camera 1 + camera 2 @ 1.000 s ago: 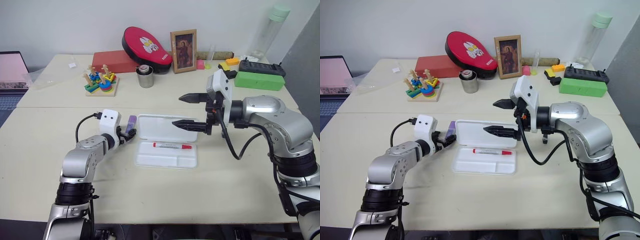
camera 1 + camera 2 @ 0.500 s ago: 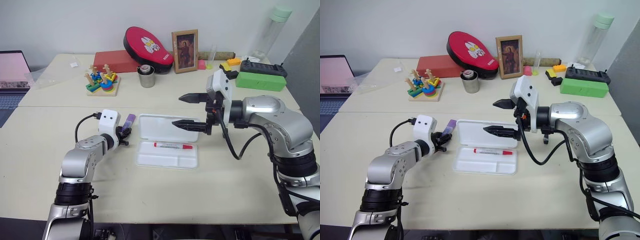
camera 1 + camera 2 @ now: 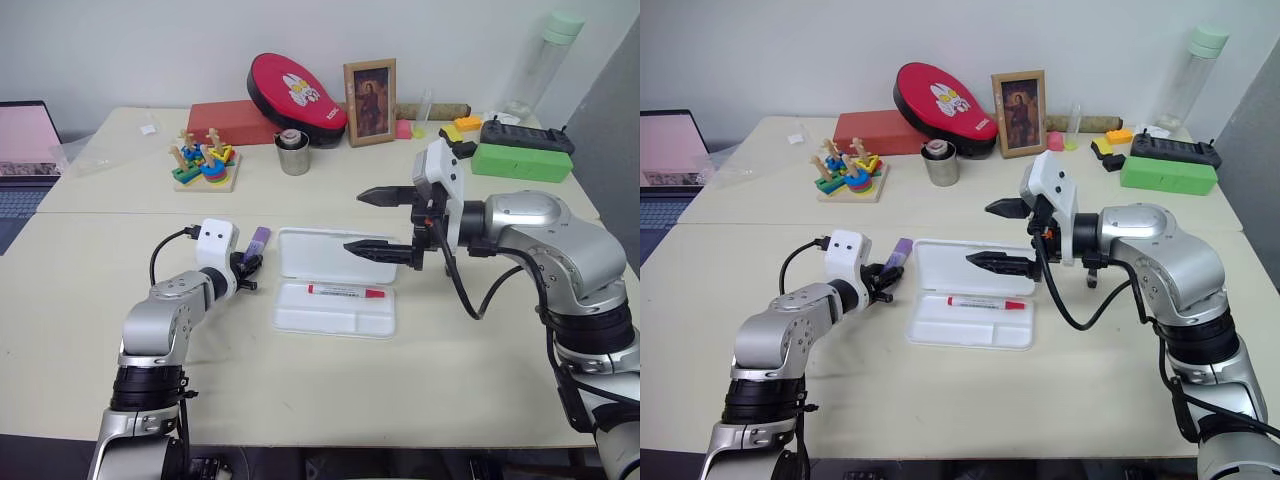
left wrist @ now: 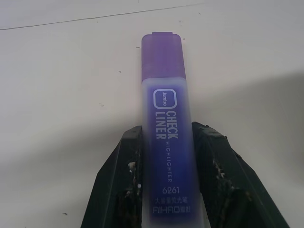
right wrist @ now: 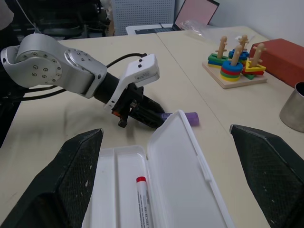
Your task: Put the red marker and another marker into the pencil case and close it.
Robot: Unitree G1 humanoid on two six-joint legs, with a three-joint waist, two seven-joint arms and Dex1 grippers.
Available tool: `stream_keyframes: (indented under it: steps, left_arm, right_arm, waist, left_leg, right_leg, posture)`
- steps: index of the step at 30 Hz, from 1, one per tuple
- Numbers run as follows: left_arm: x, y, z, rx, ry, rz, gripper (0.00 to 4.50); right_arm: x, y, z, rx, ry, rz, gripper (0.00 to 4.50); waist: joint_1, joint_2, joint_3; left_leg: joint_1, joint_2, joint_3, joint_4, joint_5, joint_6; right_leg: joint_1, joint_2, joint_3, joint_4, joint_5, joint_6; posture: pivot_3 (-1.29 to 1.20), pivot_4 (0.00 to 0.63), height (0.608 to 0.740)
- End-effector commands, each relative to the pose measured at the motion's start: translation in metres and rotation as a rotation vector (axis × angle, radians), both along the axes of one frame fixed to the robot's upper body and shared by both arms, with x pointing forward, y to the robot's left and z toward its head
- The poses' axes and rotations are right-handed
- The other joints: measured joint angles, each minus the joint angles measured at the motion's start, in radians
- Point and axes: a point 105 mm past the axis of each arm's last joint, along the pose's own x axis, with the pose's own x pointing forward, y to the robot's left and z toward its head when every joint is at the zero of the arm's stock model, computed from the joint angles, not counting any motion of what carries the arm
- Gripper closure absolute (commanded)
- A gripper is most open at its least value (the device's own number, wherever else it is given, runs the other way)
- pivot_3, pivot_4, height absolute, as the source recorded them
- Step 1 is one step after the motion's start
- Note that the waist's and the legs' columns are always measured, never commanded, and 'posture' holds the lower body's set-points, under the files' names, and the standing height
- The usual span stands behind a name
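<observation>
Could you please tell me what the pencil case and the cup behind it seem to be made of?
The pencil case looks like thin white plastic: matte, slightly translucent, with moulded rounded corners and ridges. The cup appears to be metal, probably brushed steel, judging by its grey reflective sheen.

The purple marker's [image 4: 166, 137] tail end is cut off between the left hand's [image 4: 166, 185] fingers.

The pencil case [image 3: 336, 281] was white; the red marker [image 3: 345, 292] white-bodied with red cap; another marker [image 4: 166, 137] purple with white lettering; the table [image 3: 300, 390] pale cream.
</observation>
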Motion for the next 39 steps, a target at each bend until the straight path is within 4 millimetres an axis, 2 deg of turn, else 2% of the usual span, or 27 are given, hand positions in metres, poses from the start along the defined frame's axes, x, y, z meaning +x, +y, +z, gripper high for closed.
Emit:
stream_keyframes:
  steps: [1, 3, 5, 8, 10, 14, 15, 19, 22, 25, 32, 35, 39]
  left_arm:
    - [0.013, 0.004, 0.094, -0.022, -0.355, -0.049, 3.31]
    - [0.011, -0.005, 0.122, -0.059, -0.438, -0.118, 3.31]
    - [0.002, -0.027, 0.145, -0.056, -0.503, -0.290, 3.31]
    - [-0.015, -0.054, 0.161, -0.033, -0.534, -0.518, 3.31]
    - [-0.031, -0.070, 0.164, -0.001, -0.520, -0.699, 3.31]
    - [-0.070, -0.093, 0.156, 0.080, -0.371, -1.093, 3.31]
    - [-0.074, -0.094, 0.156, 0.085, -0.354, -1.133, 3.31]
    - [-0.089, -0.098, 0.131, 0.232, -0.199, -1.317, 3.31]
    - [-0.088, -0.090, 0.103, 0.394, -0.085, -1.360, 3.31]
    - [-0.082, -0.084, 0.077, 0.472, 0.008, -1.357, 3.31]
    - [-0.075, -0.082, 0.053, 0.533, 0.058, -1.353, 3.31]
    - [-0.077, -0.081, 0.044, 0.556, 0.079, -1.368, 3.31]
    - [-0.079, -0.082, 0.037, 0.553, 0.100, -1.375, 3.31]
  right_arm:
    - [-0.010, -0.009, 0.035, 0.112, -0.047, 0.050, 0.00]
    - [-0.011, -0.013, 0.041, 0.140, -0.047, 0.056, 0.00]
    - [-0.013, -0.018, 0.044, 0.150, -0.044, 0.059, 0.00]
    - [-0.015, -0.025, 0.046, 0.158, -0.043, 0.052, 0.00]
    - [-0.016, -0.030, 0.046, 0.154, -0.044, 0.042, 0.00]
    - [-0.017, -0.044, 0.049, 0.156, -0.057, -0.001, 0.00]
    - [-0.018, -0.045, 0.050, 0.161, -0.057, -0.005, 0.00]
    - [-0.030, -0.053, 0.045, 0.151, -0.026, -0.002, 0.00]
    - [-0.035, -0.057, 0.030, 0.097, 0.007, -0.019, 0.00]
    - [-0.039, -0.059, 0.010, 0.021, 0.036, -0.051, 0.00]
    - [-0.049, -0.057, -0.021, -0.118, 0.077, -0.056, 0.00]
    - [-0.048, -0.057, -0.028, -0.147, 0.083, -0.067, 0.00]
    - [-0.047, -0.056, -0.028, -0.143, 0.077, -0.071, 0.00]
  waist:
    - [0.000, -0.001, 0.000]
    - [0.000, -0.001, 0.001]
    - [0.000, -0.001, 0.001]
    - [-0.001, -0.001, 0.001]
    - [-0.001, -0.001, 0.001]
    - [-0.004, 0.000, 0.001]
    - [-0.004, 0.000, 0.001]
    - [-0.003, 0.000, 0.001]
    - [-0.001, 0.000, 0.001]
    - [-0.001, 0.000, 0.001]
    - [-0.001, 0.000, 0.001]
    - [-0.001, 0.000, 0.001]
    - [-0.001, 0.000, 0.001]
  left_leg:
    - [-0.002, 0.000, 0.000, 0.000, 0.000, 0.000]
    - [-0.007, 0.000, -0.002, 0.001, 0.002, -0.003]
    - [-0.007, 0.000, -0.002, 0.001, 0.002, -0.003]
    - [-0.008, 0.000, -0.001, 0.000, 0.002, -0.003]
    - [-0.008, 0.000, -0.001, -0.001, 0.002, -0.003]
    - [-0.008, 0.000, 0.000, 0.000, 0.002, -0.003]
    - [-0.008, 0.000, 0.000, 0.000, 0.001, -0.001]
    - [-0.008, 0.000, 0.000, 0.000, 0.000, 0.000]
    - [-0.008, 0.000, 0.000, 0.000, 0.000, 0.000]
    - [-0.008, 0.000, 0.000, 0.000, 0.000, 0.000]
    - [-0.009, 0.000, 0.000, 0.001, 0.000, 0.001]
    - [-0.009, 0.000, 0.000, 0.001, 0.000, 0.001]
    - [-0.009, 0.000, 0.000, 0.001, 0.000, 0.001]
  right_leg:
    - [-0.002, 0.000, 0.000, 0.000, 0.000, 0.000]
    - [-0.005, 0.000, -0.002, 0.000, 0.000, 0.000]
    - [-0.004, 0.000, -0.002, -0.002, 0.000, 0.000]
    - [-0.005, 0.000, -0.002, -0.004, 0.000, 0.000]
    - [-0.005, 0.000, -0.003, -0.003, 0.000, 0.000]
    - [-0.005, 0.000, -0.002, -0.001, 0.000, 0.000]
    - [-0.005, 0.000, -0.002, -0.002, 0.000, 0.000]
    - [-0.005, 0.000, -0.002, -0.001, 0.000, 0.000]
    - [-0.005, 0.000, -0.002, -0.002, 0.000, 0.000]
    - [-0.005, 0.000, -0.002, -0.002, 0.000, 0.000]
    - [-0.005, 0.000, -0.002, -0.001, 0.000, 0.001]
    - [-0.005, 0.000, -0.002, -0.002, 0.000, 0.001]
    - [-0.005, 0.000, -0.002, -0.001, 0.000, 0.001]
  posture:
    - [0.00, 0.150, 0.740]
    - [0.00, 0.150, 0.740]
    - [0.00, 0.150, 0.740]
    - [0.00, 0.150, 0.740]
    - [0.00, 0.150, 0.740]
    - [0.00, 0.150, 0.740]
    - [0.00, 0.150, 0.740]
    - [0.00, 0.150, 0.740]
    - [0.00, 0.150, 0.740]
    - [0.00, 0.150, 0.740]
    - [0.00, 0.150, 0.740]
    - [0.00, 0.150, 0.740]
    - [0.00, 0.150, 0.740]
